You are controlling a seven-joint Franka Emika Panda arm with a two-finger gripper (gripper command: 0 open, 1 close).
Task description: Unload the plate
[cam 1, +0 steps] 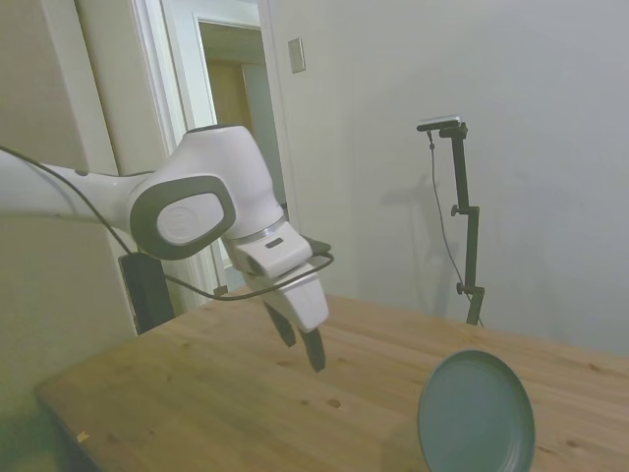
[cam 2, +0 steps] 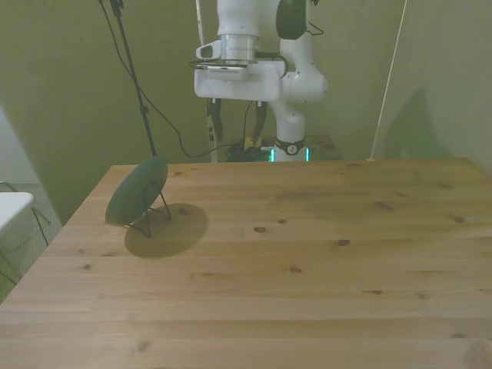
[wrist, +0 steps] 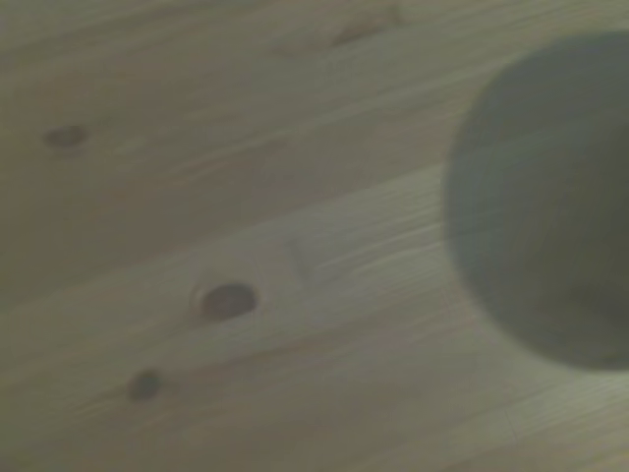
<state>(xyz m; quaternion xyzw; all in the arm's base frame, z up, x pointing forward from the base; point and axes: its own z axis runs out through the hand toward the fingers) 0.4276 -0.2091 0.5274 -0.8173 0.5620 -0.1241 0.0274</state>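
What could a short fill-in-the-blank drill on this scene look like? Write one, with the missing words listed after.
1. The plate stands on edge in a thin wire ____.
2. The tool hangs above the table with its fingers ____.
3. In the front view, the plate is near the table's ____ edge.

Missing words: stand; open; left

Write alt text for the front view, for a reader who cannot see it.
A round dark teal-grey plate stands propped almost on edge on a thin wire stand near the front view's left side of a wooden table. The white robot arm's gripper hangs open above the table's far edge, apart from the plate and holding nothing.
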